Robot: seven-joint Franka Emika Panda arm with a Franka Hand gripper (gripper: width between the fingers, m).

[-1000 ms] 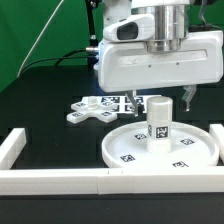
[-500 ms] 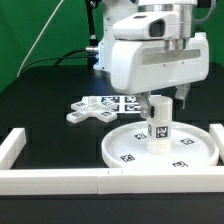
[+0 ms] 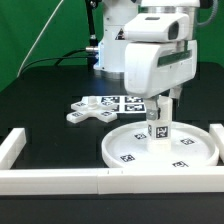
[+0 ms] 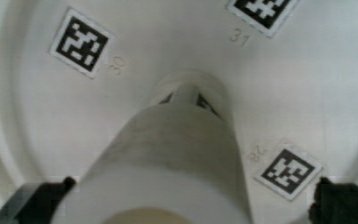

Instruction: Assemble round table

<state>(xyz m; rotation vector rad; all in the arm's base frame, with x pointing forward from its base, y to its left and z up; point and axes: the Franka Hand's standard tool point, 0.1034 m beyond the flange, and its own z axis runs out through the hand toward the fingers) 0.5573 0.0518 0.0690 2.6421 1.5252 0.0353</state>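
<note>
The short cylinder leg (image 3: 157, 133) stands upright on the large flat round disc (image 3: 128, 150), which lies near the front rail. My gripper (image 3: 160, 114) is open and has its fingers down on either side of the leg's top, with a gap still showing at one side. In the wrist view the leg (image 4: 167, 150) fills the space between the dark fingertips (image 4: 43, 200), and the tagged disc (image 4: 34, 110) lies beneath it. The cross-shaped base (image 3: 88, 112) lies flat on the table toward the exterior view's left of the disc.
The marker board (image 3: 122, 101) lies behind the cross-shaped base. A long white border rail (image 3: 60, 180) runs along the front, with a corner piece (image 3: 10, 148) at the exterior view's left. The arm's body (image 3: 150, 60) looms over the disc.
My gripper has turned, while its fingers still straddle the top of the leg. The leg, disc and base have not moved.
</note>
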